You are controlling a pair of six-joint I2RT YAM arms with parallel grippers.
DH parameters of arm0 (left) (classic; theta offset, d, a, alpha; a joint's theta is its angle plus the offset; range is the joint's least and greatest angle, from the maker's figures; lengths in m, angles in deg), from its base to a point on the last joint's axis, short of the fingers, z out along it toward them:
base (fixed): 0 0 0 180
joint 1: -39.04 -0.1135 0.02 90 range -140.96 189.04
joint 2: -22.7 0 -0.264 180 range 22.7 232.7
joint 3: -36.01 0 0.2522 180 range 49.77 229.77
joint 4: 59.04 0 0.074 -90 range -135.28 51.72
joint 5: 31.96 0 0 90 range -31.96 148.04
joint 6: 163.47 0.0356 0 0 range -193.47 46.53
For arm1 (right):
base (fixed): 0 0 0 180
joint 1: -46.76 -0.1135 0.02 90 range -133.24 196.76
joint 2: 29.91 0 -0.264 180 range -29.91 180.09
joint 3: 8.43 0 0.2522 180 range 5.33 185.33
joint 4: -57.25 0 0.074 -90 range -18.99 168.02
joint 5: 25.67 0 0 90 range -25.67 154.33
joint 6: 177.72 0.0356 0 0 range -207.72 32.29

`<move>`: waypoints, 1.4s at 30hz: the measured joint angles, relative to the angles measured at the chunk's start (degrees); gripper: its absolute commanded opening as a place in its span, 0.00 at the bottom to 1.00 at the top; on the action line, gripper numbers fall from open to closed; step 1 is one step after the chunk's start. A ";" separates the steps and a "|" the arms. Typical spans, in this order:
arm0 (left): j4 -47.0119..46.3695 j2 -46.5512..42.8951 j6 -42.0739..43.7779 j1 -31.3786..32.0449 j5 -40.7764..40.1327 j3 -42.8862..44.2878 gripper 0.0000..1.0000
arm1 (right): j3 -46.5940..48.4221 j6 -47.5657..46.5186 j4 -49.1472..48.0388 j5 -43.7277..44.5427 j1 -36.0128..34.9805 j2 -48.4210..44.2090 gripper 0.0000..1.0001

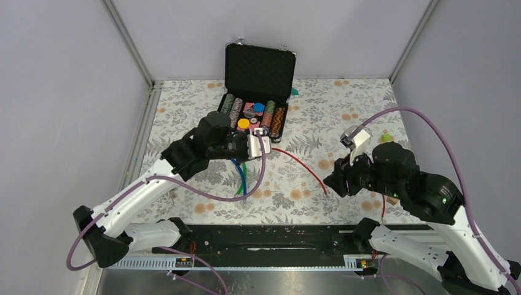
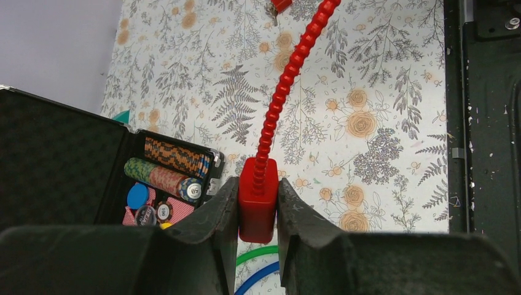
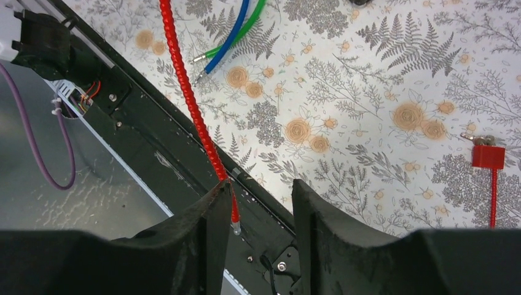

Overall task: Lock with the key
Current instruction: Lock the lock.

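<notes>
**A:** How far along is the locking?

**B:** Early, I'd judge. The left gripper (image 2: 258,190) is clamped on the red lock body (image 2: 258,212), just beside the open chip case (image 1: 258,61). The red cable (image 2: 289,74) runs from the body across the desk (image 1: 344,104) to the right gripper (image 3: 258,190). That gripper's fingers stand apart, and the cable tip (image 3: 234,228) sits in the gap close to one finger, not pinched.

**A:** And the key?

**B:** Neither gripper has it. A small red block (image 3: 488,157) lies on the desk with something metal against it. That is likely the key, though it is too small to be sure. So pushing the tip into the body and turning the key both look to be left.

**A:** Room to move?

**B:** There is open desk between the arms. The cable tip hangs over the desk, short of the black rail (image 1: 276,239) at the near edge. The case crowds the left gripper, and the blue and green cables (image 3: 233,31) lie close by.
</notes>
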 measured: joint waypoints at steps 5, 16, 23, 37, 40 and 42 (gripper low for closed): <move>1.33 0.70 -0.37 -0.22 -0.02 0.79 0.00 | -0.26 -0.31 0.70 -0.98 0.00 0.59 0.54; 2.29 2.14 -1.29 -0.33 0.04 3.10 0.00 | -1.90 -0.26 0.33 -2.58 0.00 0.83 0.42; 2.93 2.14 -2.99 -0.35 0.50 3.72 0.00 | -1.99 -0.11 -0.92 -3.45 0.00 2.10 0.00; -12.70 -3.37 -25.00 -0.39 19.91 -6.84 0.00 | -17.81 9.60 -35.67 -9.75 0.00 -3.48 0.00; -17.59 -4.13 -29.86 -0.17 22.86 -9.16 0.00 | -20.28 12.39 -47.36 -10.67 0.00 -2.67 0.00; -21.11 -4.13 -32.85 -0.02 24.04 -9.66 0.00 | -20.63 13.77 -53.59 -11.23 0.00 -1.51 0.00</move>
